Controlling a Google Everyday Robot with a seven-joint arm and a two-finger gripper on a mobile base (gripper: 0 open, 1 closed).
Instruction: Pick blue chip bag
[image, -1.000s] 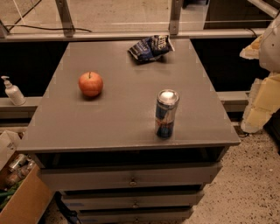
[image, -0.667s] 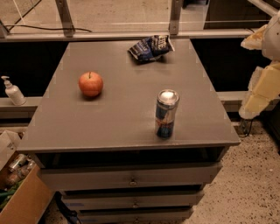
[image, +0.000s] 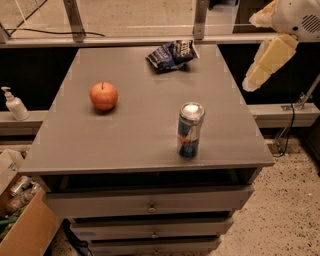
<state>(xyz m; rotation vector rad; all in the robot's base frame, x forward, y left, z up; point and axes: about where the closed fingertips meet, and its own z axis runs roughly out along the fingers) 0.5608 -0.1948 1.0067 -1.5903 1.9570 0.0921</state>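
Note:
The blue chip bag (image: 171, 53) is a small crumpled dark blue foil bag with white lettering. It lies flat at the far edge of the grey table (image: 140, 130), right of centre. My gripper (image: 256, 77) is cream-coloured and hangs from the white arm at the upper right. It is in the air beyond the table's right edge, apart from the bag and to its right.
A red apple (image: 103, 95) sits left of centre. A tall blue-and-silver drink can (image: 190, 129) stands upright near the front right. Drawers sit under the tabletop. A soap bottle (image: 14, 104) stands on the left ledge and a cardboard box (image: 20, 220) on the floor at lower left.
The arm and gripper have risen and moved a little left toward the table's right edge. The bag, apple and can have not moved.

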